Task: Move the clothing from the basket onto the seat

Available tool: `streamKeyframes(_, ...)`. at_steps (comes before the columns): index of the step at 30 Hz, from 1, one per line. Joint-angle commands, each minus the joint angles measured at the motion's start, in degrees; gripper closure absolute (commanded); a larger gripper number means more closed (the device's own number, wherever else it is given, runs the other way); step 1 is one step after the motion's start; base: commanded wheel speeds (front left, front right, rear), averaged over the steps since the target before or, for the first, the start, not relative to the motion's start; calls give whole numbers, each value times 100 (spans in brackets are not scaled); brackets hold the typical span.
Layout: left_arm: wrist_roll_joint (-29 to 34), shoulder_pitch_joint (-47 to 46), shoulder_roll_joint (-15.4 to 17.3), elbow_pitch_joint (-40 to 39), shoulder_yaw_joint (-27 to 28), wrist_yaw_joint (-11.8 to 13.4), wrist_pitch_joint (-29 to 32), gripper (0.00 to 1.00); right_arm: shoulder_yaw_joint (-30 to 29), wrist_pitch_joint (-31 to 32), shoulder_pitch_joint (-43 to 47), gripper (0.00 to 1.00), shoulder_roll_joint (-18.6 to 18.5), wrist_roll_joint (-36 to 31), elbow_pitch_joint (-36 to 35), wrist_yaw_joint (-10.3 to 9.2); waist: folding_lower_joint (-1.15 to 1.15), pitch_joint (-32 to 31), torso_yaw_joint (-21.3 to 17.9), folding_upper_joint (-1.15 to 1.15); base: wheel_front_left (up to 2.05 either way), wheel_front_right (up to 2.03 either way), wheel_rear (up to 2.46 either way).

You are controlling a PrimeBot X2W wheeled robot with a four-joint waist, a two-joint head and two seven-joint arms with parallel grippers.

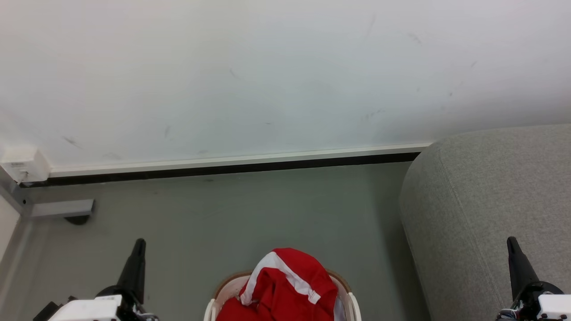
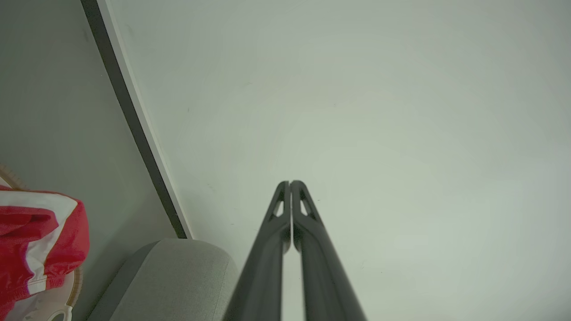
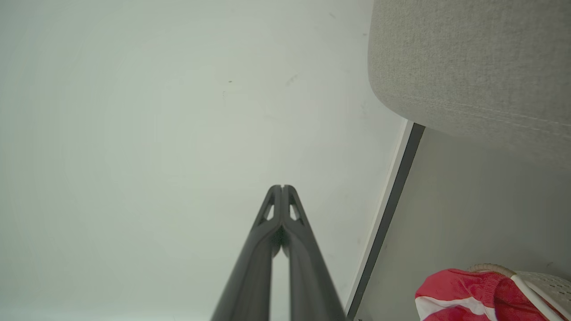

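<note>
Head view: red white-striped clothing [image 1: 285, 287] in basket [image 1: 221, 287]; left end effector [image 1: 140, 243], right end effector [image 1: 511, 241] closed, empty.

Scuffed white wall [image 1: 267, 67], dark baseboard [image 1: 223, 170], grey-green floor [image 1: 245, 209], white wall box [image 1: 24, 164]

The floor [image 1: 250, 209] is smooth and grey-green. It runs back to a white wall [image 1: 267, 67]. A thin black strip [image 1: 223, 169] runs along the place where the floor and wall meet.

A small white basket [image 1: 355, 308] with a brown rim stands on the floor, at the bottom middle of the head view. A big grey seat [image 1: 490, 200] stands on the floor to the right of the basket, near it but not touching. The seat's rounded end hides the black strip on that side.

Far to the left, a short grey bar [image 1: 62, 207] sits low by the wall. A small dark foot [image 1: 76, 219] under it rests on the floor.
</note>
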Motion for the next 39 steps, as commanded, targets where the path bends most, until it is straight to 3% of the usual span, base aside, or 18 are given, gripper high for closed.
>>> streamKeyframes(1,-80,-51,42,-16,6,-29,20,100,-20,13,-64,100,0,7,-31,-13,0,0,0,0,0,0,0)
streamKeyframes(39,-80,-52,42,-16,6,-29,20,100,-20,13,-65,100,0,7,-31,-13,0,0,0,0,0,0,0)
